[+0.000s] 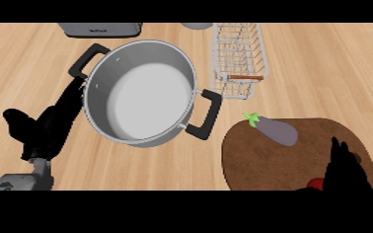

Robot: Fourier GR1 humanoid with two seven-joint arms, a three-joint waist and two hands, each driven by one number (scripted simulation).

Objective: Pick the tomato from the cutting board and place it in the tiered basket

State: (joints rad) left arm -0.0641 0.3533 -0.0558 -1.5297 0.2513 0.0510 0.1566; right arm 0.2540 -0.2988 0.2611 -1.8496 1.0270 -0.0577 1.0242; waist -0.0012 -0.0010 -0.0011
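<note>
Under the right hand, at the lower right of the head view, a sliver of the red tomato shows just beside the dark fingers, on the round brown cutting board. The hand covers most of the tomato, and its fingers blend into one black shape, so I cannot tell whether they are curled round the fruit or only lie against it. Up and to the left of this hand, also on the board, lies a purple eggplant with a green stem, apart from the hand.

Farther away from the right hand, up and to the left in the view, stands the wire tiered basket, with a thin brown-red bar showing low in its frame. Between the two hands sits a large grey pot with black handles, tilted toward the view so its pale inside shows.

The left hand rests at the left edge, just beside the pot's left wall, fingers up and relaxed, holding nothing. Beyond it, at the far edge of the wooden counter, stands a grey toaster.
</note>
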